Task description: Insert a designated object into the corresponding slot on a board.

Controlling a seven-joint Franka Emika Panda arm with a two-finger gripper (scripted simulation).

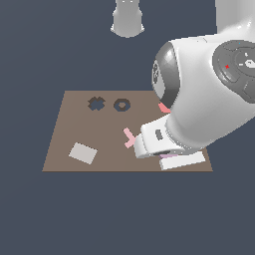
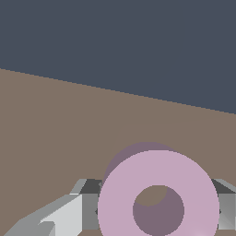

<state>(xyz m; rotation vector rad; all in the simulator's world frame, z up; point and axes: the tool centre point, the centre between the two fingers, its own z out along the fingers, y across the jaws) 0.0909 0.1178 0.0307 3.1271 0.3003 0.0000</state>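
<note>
The pale lilac ring (image 2: 115, 203) fills the near part of the wrist view, lying flat between my two grey fingers (image 2: 90, 207). My gripper (image 2: 156, 209) is shut on its sides, and its own shaded side wall shows just beyond its top face. In the exterior view only a lilac sliver of the ring (image 1: 169, 156) shows under my hand, where my gripper (image 1: 173, 159) sits low over the board's near corner on the exterior view's right. The ring-shaped slot (image 1: 121, 105) lies at the board's (image 1: 69, 124) far side, well apart from the gripper.
A dark cross-shaped cutout (image 1: 95, 103) sits beside the slot. A pink T-shaped piece (image 1: 129, 138) lies mid-board, just left of my hand. A red pentagon (image 1: 163, 107) peeks from behind the arm. A grey-beige tile (image 1: 82, 153) rests near the front left.
</note>
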